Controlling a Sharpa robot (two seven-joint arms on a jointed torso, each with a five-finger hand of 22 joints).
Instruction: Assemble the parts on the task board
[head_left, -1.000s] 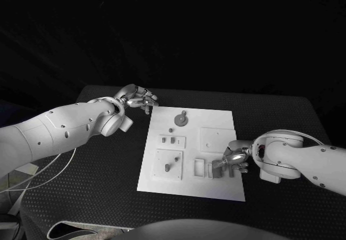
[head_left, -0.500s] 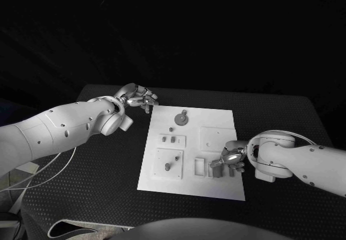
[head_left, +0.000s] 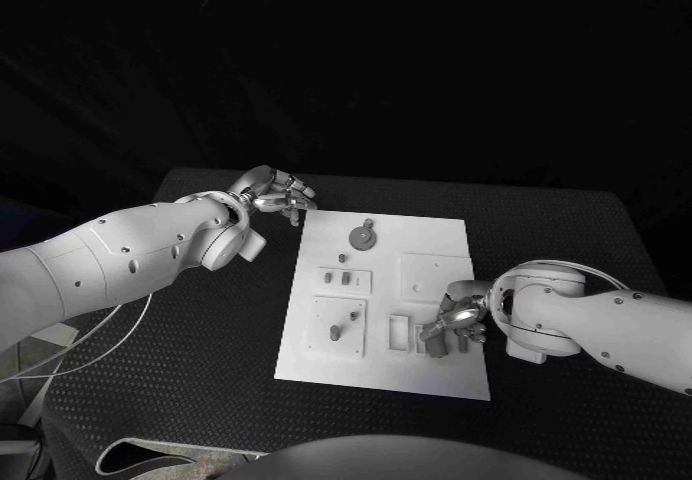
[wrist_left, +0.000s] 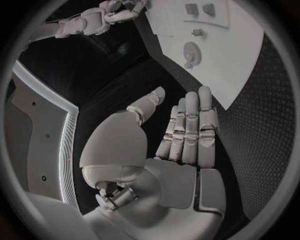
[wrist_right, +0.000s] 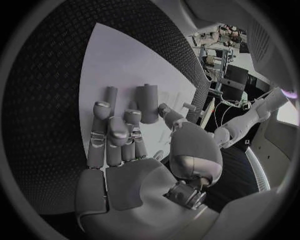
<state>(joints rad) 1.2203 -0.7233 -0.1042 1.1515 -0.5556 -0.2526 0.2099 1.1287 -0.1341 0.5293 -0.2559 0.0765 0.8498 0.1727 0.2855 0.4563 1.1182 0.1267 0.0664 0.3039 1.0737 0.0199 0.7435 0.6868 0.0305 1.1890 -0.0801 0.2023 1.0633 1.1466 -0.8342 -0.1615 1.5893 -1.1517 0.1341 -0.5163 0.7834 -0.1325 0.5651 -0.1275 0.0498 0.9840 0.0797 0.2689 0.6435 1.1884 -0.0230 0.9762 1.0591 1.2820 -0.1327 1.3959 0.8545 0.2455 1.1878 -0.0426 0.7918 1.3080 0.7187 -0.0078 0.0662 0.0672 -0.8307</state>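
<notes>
Over task board (head_left: 433, 250), right hand (head_left: 456, 322) shifted further inward; left hand (head_left: 274, 197) unmoved.

Left hand (wrist_left: 178, 150) hung over the dark surface (wrist_left: 250, 125), fingers (wrist_left: 190, 125) straight and close together, thumb apart, holding nothing. White task board (wrist_left: 240, 55) lay beyond, carrying a round part (wrist_left: 191, 51) and small parts (wrist_left: 200, 9). Right hand (wrist_left: 122, 10) reached the board's right edge.
</notes>
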